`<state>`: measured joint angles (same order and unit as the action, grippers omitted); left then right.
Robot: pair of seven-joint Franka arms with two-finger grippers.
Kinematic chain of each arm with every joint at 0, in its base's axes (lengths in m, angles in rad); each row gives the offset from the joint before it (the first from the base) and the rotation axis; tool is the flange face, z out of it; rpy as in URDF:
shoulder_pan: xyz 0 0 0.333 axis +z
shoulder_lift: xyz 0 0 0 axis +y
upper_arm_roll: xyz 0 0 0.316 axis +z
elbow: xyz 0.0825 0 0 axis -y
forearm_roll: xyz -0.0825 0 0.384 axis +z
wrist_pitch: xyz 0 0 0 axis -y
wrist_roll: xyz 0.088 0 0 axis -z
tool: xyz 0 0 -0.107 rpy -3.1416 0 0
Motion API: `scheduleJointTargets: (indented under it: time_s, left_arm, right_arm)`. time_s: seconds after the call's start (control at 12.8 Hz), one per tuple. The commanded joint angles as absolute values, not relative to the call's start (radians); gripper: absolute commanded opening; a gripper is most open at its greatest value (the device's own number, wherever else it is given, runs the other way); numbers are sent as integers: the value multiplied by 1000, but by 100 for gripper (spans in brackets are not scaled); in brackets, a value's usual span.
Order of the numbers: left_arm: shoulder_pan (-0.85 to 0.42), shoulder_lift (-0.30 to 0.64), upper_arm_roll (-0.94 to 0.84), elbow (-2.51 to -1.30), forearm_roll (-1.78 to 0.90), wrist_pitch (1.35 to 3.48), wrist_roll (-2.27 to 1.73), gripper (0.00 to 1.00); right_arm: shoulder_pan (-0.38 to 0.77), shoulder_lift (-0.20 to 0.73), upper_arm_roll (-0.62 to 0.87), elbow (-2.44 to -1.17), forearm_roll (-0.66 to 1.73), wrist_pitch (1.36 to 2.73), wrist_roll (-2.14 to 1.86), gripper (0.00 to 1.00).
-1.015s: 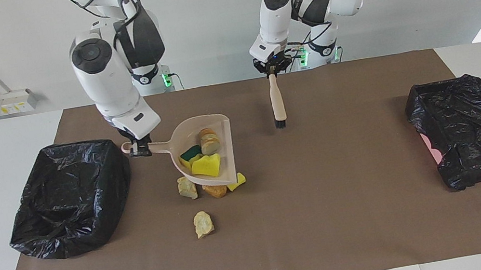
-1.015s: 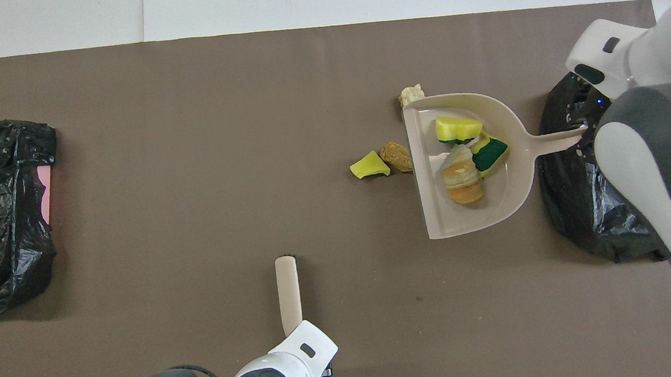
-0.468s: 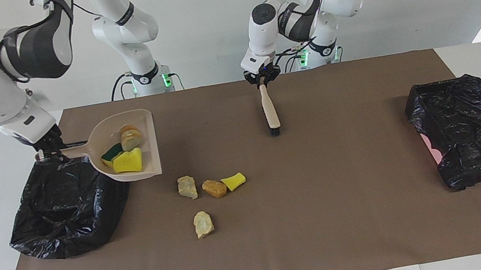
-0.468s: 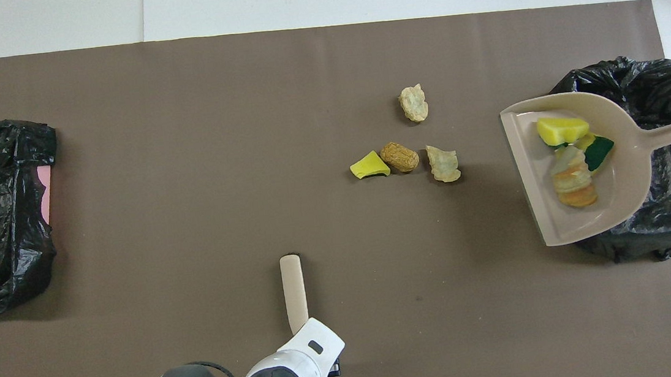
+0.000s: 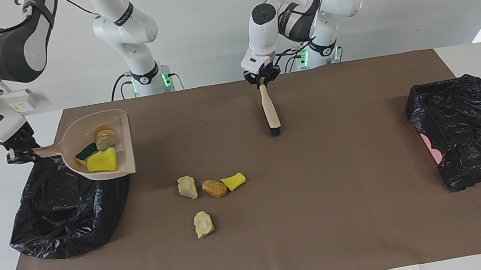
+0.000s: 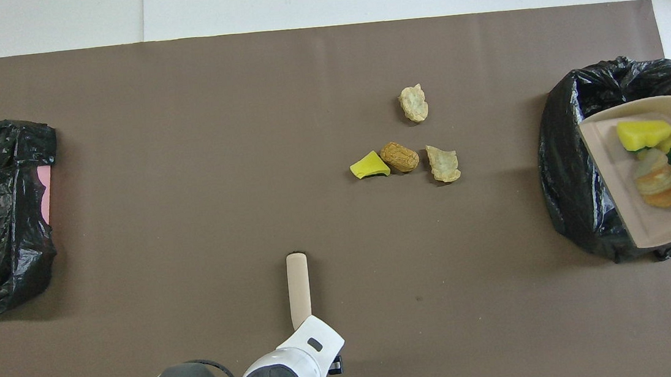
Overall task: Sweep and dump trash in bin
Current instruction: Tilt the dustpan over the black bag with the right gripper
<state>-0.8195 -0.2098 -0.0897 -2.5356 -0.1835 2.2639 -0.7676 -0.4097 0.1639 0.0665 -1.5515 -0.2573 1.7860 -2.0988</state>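
The right hand (image 5: 13,157) is up over the black-lined bin (image 5: 68,208) at the right arm's end of the desk (image 5: 261,258), closed on the handle of the pale dustpan (image 5: 123,147) and holding it in the air. The pan sits roughly level above the bin's rim, its open lip turned toward the middle of the desk. Three pieces of the trash lie in it: a yellow sponge piece (image 5: 102,161), a green-and-yellow sponge piece (image 5: 86,152) and a tan bread-like lump (image 5: 105,137) (in the overhead view the pan covers a good part of the bin's opening).

Four more scraps rest on the brown mat (image 5: 327,189), toward the right arm's end of the desk from the middle. Three lie in a short row: a pale crusty lump (image 5: 187,187), a brown lump (image 5: 214,188) just beside it, and a small yellow sponge wedge (image 5: 233,181) touching or nearly touching the brown one. A fourth beige lump (image 5: 203,224) lies apart, farther from the robots than the row.

The left hand (image 5: 263,80) hangs near the robots' edge of the mat with the handle of a brush (image 5: 270,110) between its fingers; how tightly they press cannot be told. The brush points away from the robots, its dark bristles down at the mat.

A second black-lined bin (image 5: 474,130) stands at the left arm's end of the desk, a bit of pink showing at its side
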Motion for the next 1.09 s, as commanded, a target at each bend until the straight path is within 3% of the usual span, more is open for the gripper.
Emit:
scheduleJointTargets:
  time_s: [0.0,0.47,1.01]
  left_arm:
    - [-754,-187,-75,-2459,-195,2221,-759,100]
    - [-422,-213,-75,-2208,-186,1938,-531,100]
    - [-126,-213,-74,-2140,-101,1888,-201,100]
  right_arm:
    - [-425,152,80,-1568,-337,1850,-2096,0]
    - [-399,104,92,-1666,-572,1913,-1723,0]
    - [-278,42,92,-1782,-833,1962,-1669,0]
